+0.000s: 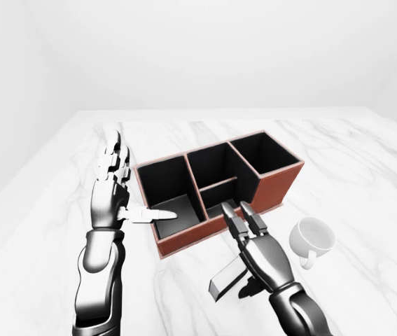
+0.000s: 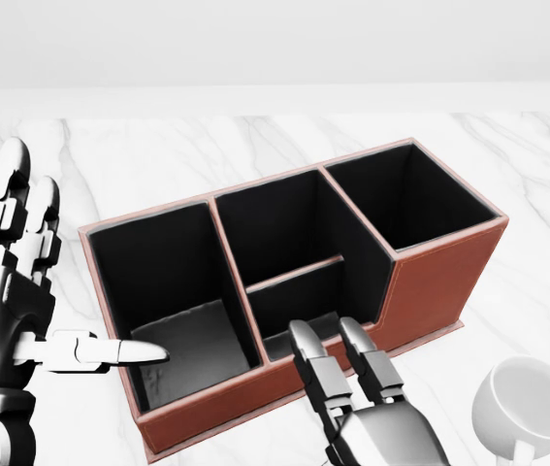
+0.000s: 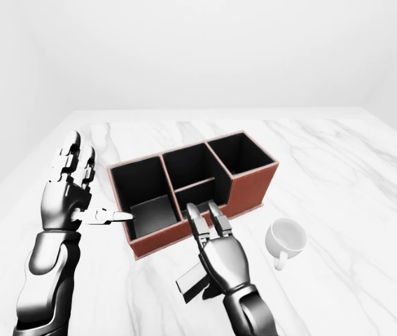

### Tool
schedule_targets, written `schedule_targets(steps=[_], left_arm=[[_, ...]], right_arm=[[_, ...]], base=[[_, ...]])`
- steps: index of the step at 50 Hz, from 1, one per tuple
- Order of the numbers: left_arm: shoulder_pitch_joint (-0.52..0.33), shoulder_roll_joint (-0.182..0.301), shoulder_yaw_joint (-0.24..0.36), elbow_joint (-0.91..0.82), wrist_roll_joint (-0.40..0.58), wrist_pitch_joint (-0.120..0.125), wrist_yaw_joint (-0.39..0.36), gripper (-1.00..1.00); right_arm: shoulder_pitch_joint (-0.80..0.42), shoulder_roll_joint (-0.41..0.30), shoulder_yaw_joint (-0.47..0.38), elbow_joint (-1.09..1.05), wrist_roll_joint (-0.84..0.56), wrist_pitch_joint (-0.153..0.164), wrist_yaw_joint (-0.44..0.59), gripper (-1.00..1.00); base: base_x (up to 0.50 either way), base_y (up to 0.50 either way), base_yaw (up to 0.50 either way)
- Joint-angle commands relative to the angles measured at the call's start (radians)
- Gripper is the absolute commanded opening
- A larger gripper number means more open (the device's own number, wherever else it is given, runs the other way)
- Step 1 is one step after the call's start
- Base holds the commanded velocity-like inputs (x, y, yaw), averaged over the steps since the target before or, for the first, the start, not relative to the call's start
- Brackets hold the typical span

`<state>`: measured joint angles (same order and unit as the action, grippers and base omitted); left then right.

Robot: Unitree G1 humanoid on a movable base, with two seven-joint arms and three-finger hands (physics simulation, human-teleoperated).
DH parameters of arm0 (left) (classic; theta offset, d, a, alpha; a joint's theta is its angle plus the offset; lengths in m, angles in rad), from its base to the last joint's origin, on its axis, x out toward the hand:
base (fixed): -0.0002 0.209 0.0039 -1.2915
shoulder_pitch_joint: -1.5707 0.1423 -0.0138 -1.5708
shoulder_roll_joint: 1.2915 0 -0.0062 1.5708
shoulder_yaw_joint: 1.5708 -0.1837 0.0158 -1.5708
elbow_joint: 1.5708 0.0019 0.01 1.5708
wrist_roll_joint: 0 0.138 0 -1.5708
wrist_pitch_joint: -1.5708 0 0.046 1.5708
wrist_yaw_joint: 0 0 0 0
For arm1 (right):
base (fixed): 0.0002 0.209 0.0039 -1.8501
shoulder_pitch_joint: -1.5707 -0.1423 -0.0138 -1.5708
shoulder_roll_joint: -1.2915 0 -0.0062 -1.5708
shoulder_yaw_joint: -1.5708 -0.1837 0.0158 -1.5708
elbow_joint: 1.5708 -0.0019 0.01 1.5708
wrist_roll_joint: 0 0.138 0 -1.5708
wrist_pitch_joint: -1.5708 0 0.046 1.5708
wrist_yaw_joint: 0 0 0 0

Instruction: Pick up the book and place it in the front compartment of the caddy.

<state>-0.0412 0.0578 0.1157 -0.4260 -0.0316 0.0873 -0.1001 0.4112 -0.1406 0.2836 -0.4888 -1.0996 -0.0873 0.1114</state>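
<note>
The red-brown caddy (image 2: 435, 282) with black compartments stands on the white marble table. Its low front compartment (image 2: 304, 303) lies in the middle, just beyond my right fingertips. The grey book (image 1: 226, 278) hangs tilted under my right hand (image 1: 244, 245). The thumb presses it up against the palm while the two fingers (image 2: 315, 364) point straight over the caddy's near wall. In the head view the hand hides the book. My left hand (image 1: 124, 189) is raised at the caddy's left end, open, its thumb pointing across the rim of the left compartment (image 2: 173, 282).
A white mug (image 1: 311, 236) stands on the table (image 1: 366, 175) to the right of my right hand, near the caddy's right end. Bare marble reaches the table's top edge and a plain white wall.
</note>
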Motion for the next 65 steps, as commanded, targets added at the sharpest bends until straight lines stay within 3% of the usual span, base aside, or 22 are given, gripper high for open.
schedule_targets(steps=[1, 65], left_arm=[[-0.001, 0.001, 0.001, 0.000, -0.001, 0.000, 0.000, 1.00], [-0.002, 0.001, 0.001, 0.000, -0.001, 0.000, -0.001, 1.00]], right_arm=[[-0.010, 0.001, 0.013, 0.028, -0.031, 0.000, -0.024, 1.00], [-0.024, -0.015, 0.059, 0.132, -0.045, 0.000, -0.087, 1.00]], base=[[0.00, 0.00, 0.00], [0.00, 0.00, 0.00]])
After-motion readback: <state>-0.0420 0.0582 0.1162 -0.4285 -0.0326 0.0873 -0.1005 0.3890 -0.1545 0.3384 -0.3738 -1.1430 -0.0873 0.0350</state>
